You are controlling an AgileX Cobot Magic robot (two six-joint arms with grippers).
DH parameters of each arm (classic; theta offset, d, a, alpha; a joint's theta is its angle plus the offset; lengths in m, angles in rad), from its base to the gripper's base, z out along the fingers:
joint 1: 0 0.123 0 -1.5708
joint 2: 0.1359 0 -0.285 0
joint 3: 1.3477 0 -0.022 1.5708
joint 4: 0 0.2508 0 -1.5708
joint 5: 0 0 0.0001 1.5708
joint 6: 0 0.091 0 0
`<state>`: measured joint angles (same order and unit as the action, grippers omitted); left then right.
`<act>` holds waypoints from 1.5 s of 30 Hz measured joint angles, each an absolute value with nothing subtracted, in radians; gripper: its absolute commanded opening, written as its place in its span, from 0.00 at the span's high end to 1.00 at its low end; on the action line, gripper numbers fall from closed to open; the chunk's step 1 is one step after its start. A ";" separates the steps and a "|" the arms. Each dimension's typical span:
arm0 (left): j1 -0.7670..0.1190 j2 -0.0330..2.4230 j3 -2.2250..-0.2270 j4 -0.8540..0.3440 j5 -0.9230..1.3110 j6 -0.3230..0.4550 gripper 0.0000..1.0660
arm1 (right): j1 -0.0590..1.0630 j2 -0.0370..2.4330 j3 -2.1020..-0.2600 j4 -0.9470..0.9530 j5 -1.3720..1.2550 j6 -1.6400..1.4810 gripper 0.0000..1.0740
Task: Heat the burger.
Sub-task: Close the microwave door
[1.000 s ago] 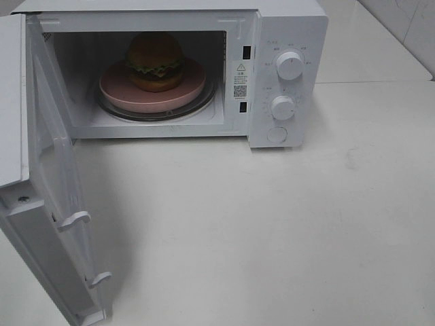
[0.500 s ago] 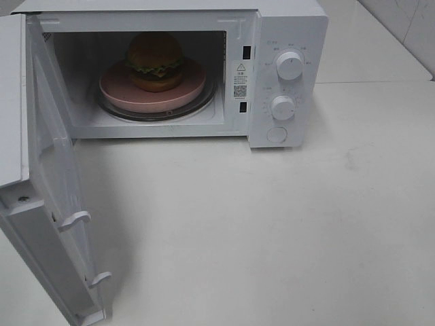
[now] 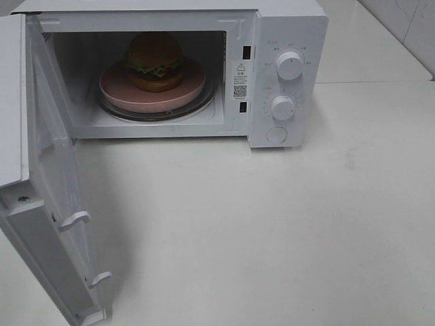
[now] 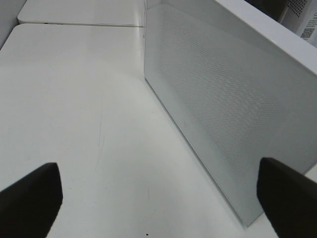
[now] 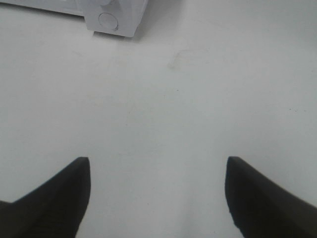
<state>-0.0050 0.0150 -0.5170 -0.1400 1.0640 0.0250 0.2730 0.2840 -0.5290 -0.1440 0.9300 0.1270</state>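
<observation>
- Inside the microwave point(image 3: 289, 41), the burger point(image 3: 155, 61) is sitting on a pink plate point(image 3: 114, 88).
- Left end effector point(image 4: 157, 171) and right end effector point(image 5: 157, 161) are hovering spread above the worktop point(image 3: 272, 224).

Tall round burger point(image 3: 155, 61): the golden-brown bun is seen as glossy. Round pink plate point(image 3: 115, 86): matt, smooth. Clear glass turntable point(image 3: 163, 117): a shiny rim is noted. White box microwave point(image 3: 306, 27): smooth satin casing; the round white knobs point(image 3: 290, 66) look plastic. Open white door point(image 4: 223, 99): finely perforated mesh is seen in the window. White counter point(image 3: 272, 224): smooth, faint sheen; slight scuffs are recorded toward the right edge.
</observation>
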 measured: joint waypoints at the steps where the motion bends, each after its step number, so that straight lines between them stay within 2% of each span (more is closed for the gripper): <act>1: -0.005 0.015 -0.517 -0.140 1.064 0.025 0.07 | 0.254 0.268 -0.529 -0.136 0.942 0.127 0.31; 12: -0.005 0.015 -0.517 -0.140 1.064 0.025 0.07 | 0.095 0.035 -0.503 -0.082 0.992 0.080 0.31; 45: -0.005 0.015 -0.517 -0.140 1.064 0.025 0.07 | 0.085 -0.004 -0.503 -0.079 0.995 0.073 0.31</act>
<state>-0.0050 0.0150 -0.5170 -0.1400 1.0640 0.0250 0.0850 -0.0040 -0.5030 -0.0790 0.9950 0.0730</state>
